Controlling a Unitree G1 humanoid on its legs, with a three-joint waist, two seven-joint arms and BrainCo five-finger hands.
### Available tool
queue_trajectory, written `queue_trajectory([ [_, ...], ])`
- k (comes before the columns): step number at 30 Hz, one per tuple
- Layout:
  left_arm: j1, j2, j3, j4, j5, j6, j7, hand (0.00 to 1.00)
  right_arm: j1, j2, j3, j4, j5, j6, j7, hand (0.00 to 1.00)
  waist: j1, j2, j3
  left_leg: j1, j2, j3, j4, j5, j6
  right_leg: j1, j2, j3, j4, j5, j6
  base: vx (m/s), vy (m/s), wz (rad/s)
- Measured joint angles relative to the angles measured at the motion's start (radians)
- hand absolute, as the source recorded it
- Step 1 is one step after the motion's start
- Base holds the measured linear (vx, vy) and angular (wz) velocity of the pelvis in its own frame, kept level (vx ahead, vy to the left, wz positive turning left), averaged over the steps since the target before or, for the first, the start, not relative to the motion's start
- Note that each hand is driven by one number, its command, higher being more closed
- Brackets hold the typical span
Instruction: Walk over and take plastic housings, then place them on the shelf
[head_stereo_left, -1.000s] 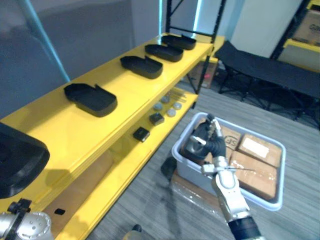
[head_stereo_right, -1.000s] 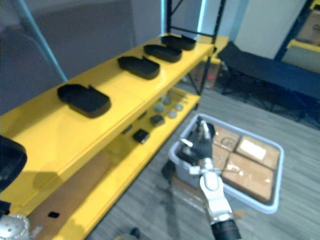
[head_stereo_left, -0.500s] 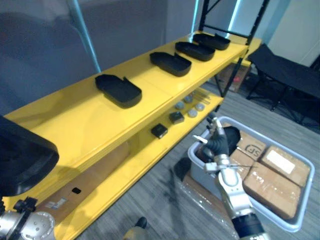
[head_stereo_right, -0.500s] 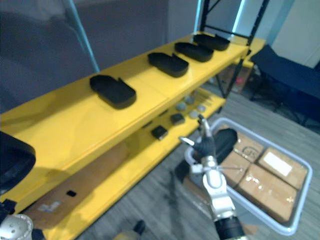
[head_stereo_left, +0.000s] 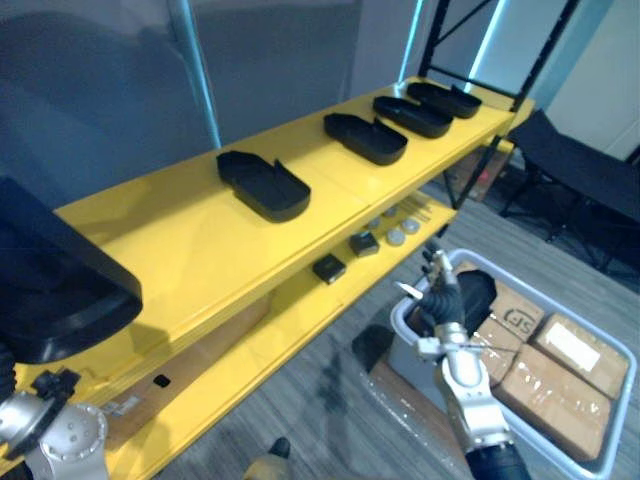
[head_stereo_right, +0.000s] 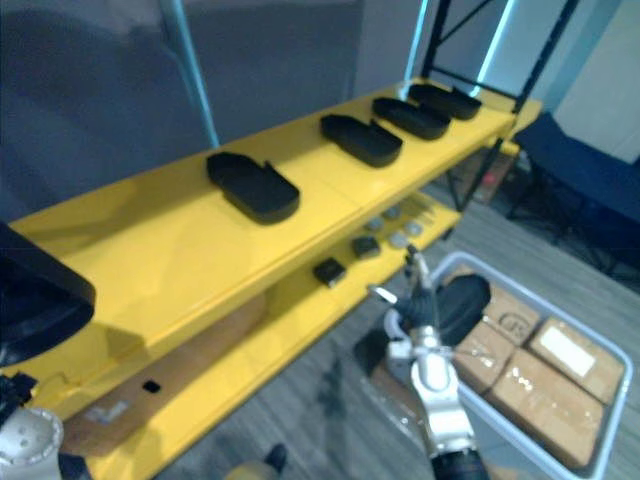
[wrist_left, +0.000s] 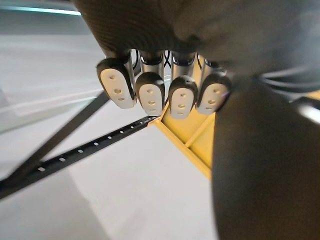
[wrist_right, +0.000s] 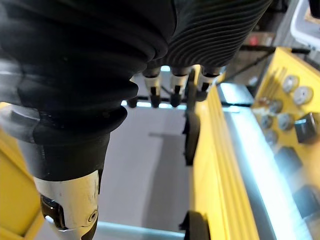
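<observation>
A big black plastic housing fills the near left, over the end of the yellow shelf. My left hand has its fingers curled over that housing's edge. Several more black housings lie in a row along the top shelf, the nearest and another further along. My right hand hangs low at the right with fingers straight and nothing in it, at the near corner of a grey bin. A dark piece shows just behind that hand inside the bin.
The grey bin holds brown cartons and stands on the floor by the shelf. On the lower shelf lie small black blocks and grey discs. A black folding cot stands at the back right. Black uprights close the shelf's far end.
The camera has swung and moved: the whole shelf row now sits further right. The held housing looms larger at the left. My right hand stays by the bin's corner.
</observation>
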Motion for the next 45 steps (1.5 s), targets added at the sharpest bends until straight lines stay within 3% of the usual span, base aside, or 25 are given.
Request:
queue_trajectory([
  [1, -0.038, 0.016, -0.027, 0.014, -0.001, 0.012, 0.000, 1.00, 0.003, 0.000, -0.028, 0.000, -0.001, -0.014, 0.011, 0.00, -0.019, 0.017, 0.010, -0.008, 0.010, -0.040, 0.025, -0.012, 0.006, -0.035, 0.043, 0.067, 0.029, -0.115, 0.004, -0.18, 0.145, 0.66],
  [2, -0.081, 0.017, -0.060, 0.033, -0.010, 0.022, 0.000, 1.00, 0.007, -0.002, -0.059, -0.010, -0.001, -0.020, 0.014, 0.00, -0.047, 0.034, 0.013, -0.040, 0.018, -0.084, 0.050, -0.019, 0.013, -0.035, 0.113, 0.140, -0.055, -0.261, 0.032, -0.22, 0.142, 0.83],
  [3, -0.101, 0.017, -0.076, 0.040, -0.020, 0.025, 0.000, 1.00, 0.011, -0.003, -0.076, -0.022, -0.001, -0.024, 0.013, 0.00, -0.059, 0.036, 0.014, -0.059, 0.016, -0.103, 0.062, -0.021, 0.013, -0.030, 0.142, 0.178, -0.118, -0.290, 0.044, -0.27, 0.090, 0.88],
  [5, -0.159, -0.008, -0.112, 0.076, -0.032, 0.030, -0.002, 1.00, 0.041, -0.006, -0.131, -0.074, 0.002, -0.027, 0.014, 0.00, -0.086, 0.033, 0.015, -0.105, -0.012, -0.160, 0.085, -0.024, 0.008, 0.000, 0.211, 0.312, -0.393, -0.325, 0.080, -0.25, -0.038, 0.79],
  [7, -0.157, -0.029, -0.128, 0.078, -0.035, 0.034, -0.003, 1.00, 0.066, -0.008, -0.138, -0.106, 0.002, -0.027, 0.012, 0.00, -0.093, 0.011, 0.018, -0.104, -0.049, -0.175, 0.077, -0.030, -0.005, 0.042, 0.208, 0.320, -0.489, -0.325, 0.078, -0.08, -0.237, 0.68],
  [8, -0.155, -0.041, -0.128, 0.080, -0.029, 0.032, -0.005, 1.00, 0.063, -0.017, -0.138, -0.107, 0.002, -0.028, 0.014, 0.00, -0.095, -0.019, 0.013, -0.093, -0.075, -0.160, 0.063, -0.029, -0.022, 0.078, 0.193, 0.302, -0.517, -0.322, 0.110, 0.03, -0.295, 0.66],
  [11, -0.121, -0.089, -0.145, 0.054, -0.017, 0.030, -0.009, 1.00, 0.026, -0.091, -0.146, -0.099, 0.010, -0.033, 0.011, 0.00, -0.084, 0.052, 0.015, -0.073, 0.007, -0.096, 0.049, -0.008, -0.074, 0.112, 0.232, 0.221, -0.540, -0.316, 0.090, 0.11, -0.259, 0.44],
  [14, -0.114, -0.089, -0.146, 0.007, -0.017, 0.034, -0.009, 1.00, -0.015, -0.105, -0.146, -0.099, 0.010, -0.034, 0.010, 0.00, -0.076, 0.081, -0.003, -0.070, 0.040, -0.071, 0.020, 0.007, -0.096, 0.126, 0.260, 0.194, -0.546, -0.306, 0.083, 0.16, -0.135, 0.19],
  [16, -0.114, -0.089, -0.153, -0.008, -0.017, 0.034, -0.009, 1.00, -0.014, -0.104, -0.146, -0.099, 0.011, -0.034, 0.014, 0.00, -0.077, 0.083, -0.004, -0.070, 0.043, -0.047, 0.019, 0.010, -0.098, 0.132, 0.261, 0.183, -0.548, -0.306, 0.083, 0.10, -0.050, 0.14],
  [18, -0.109, -0.089, -0.182, -0.009, -0.016, 0.034, -0.015, 1.00, 0.006, -0.097, -0.164, -0.099, 0.012, -0.035, 0.028, 0.00, -0.088, 0.069, -0.006, -0.071, 0.037, -0.029, 0.015, 0.014, -0.092, 0.147, 0.254, 0.155, -0.561, -0.307, 0.082, 0.08, -0.025, 0.23],
  [23, -0.104, -0.085, -0.227, -0.001, 0.000, 0.035, -0.120, 1.00, 0.029, -0.089, -0.220, -0.100, 0.010, -0.069, 0.013, 0.00, -0.118, 0.056, -0.012, -0.055, 0.022, 0.023, -0.060, 0.049, -0.060, 0.153, 0.218, 0.128, -0.559, -0.319, 0.085, 0.03, 0.055, 0.19],
  [25, -0.106, -0.050, -0.246, 0.030, 0.000, 0.037, -0.193, 1.00, 0.037, -0.086, -0.222, -0.102, 0.029, -0.070, -0.009, 0.00, -0.144, 0.052, -0.016, -0.046, 0.031, 0.123, -0.062, 0.054, -0.050, 0.176, 0.197, 0.108, -0.557, -0.323, 0.092, 0.01, 0.082, 0.20],
  [30, -0.126, 0.039, -0.287, 0.146, -0.047, 0.063, -0.338, 1.00, 0.044, -0.085, -0.223, -0.127, 0.042, -0.066, -0.009, 0.00, -0.151, 0.050, -0.019, -0.033, 0.024, 0.178, -0.069, 0.063, -0.044, 0.161, 0.186, 0.124, -0.548, -0.324, 0.093, -0.02, 0.028, -0.14],
  [35, -0.238, 0.129, -0.330, 0.323, -0.118, 0.144, -0.489, 1.00, 0.080, -0.087, -0.246, -0.133, 0.051, -0.042, 0.018, 0.00, -0.184, 0.057, -0.022, -0.020, 0.031, 0.217, -0.070, 0.074, -0.055, 0.147, 0.193, 0.160, -0.543, -0.324, 0.093, -0.03, -0.012, -0.22],
  [42, -0.467, 0.304, -0.419, 0.677, -0.191, 0.220, -0.590, 1.00, 0.125, -0.122, -0.252, -0.132, 0.081, -0.032, 0.050, 0.00, -0.229, 0.076, -0.033, -0.018, 0.048, 0.276, -0.070, 0.077, -0.058, 0.109, 0.205, 0.221, -0.535, -0.313, 0.100, -0.03, -0.017, -0.25],
  [45, -0.558, 0.326, -0.422, 0.787, -0.226, 0.250, -0.627, 1.00, 0.135, -0.141, -0.251, -0.132, 0.084, -0.030, 0.072, 0.00, -0.235, 0.076, -0.033, -0.016, 0.052, 0.297, -0.069, 0.077, -0.059, 0.097, 0.208, 0.245, -0.532, -0.309, 0.100, -0.01, 0.001, -0.21],
])
